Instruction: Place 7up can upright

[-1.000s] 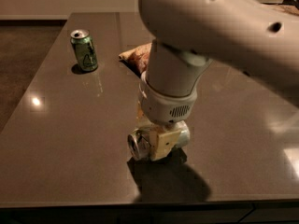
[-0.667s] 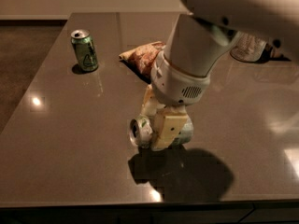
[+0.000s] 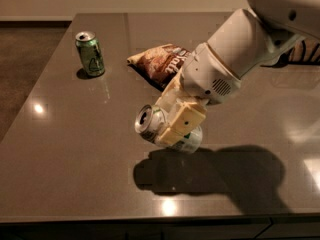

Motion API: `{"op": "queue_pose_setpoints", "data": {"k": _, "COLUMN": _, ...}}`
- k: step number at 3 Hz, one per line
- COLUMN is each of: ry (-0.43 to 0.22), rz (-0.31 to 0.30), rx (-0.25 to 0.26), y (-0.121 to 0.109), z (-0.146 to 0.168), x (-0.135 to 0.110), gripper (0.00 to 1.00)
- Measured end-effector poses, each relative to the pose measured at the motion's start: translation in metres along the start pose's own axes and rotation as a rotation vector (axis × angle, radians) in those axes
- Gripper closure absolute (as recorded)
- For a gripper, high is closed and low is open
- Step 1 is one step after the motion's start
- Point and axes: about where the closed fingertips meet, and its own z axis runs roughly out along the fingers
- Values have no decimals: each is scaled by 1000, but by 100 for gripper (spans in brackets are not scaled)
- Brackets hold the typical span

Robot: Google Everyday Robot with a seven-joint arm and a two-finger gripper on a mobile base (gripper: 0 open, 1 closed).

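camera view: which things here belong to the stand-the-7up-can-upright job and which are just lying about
In the job:
7up can, tipped on its side in the grip
tool, shut on that can over the near middle of the table

Just lying about:
green can, upright, far left
chip bag, behind the tool
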Motion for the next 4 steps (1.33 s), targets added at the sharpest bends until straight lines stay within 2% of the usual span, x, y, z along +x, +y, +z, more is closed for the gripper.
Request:
{"op": "queue_pose_setpoints", "data": {"k": 1, "ry": -142, "rz": 98, "rx": 3, "y": -5, "z": -1, "x": -2, "gripper": 100}}
{"op": "queue_pose_setpoints", "data": {"k": 2, "ry": -285, "rz": 155, "rx": 26, "y": -10, "z": -1, "x": -3, "gripper": 100}}
{"op": "queue_pose_setpoints", "data": {"k": 4, "ry": -572, "rz": 219, "rx": 142, "y": -19, "z": 2, "x": 4, "gripper": 100}}
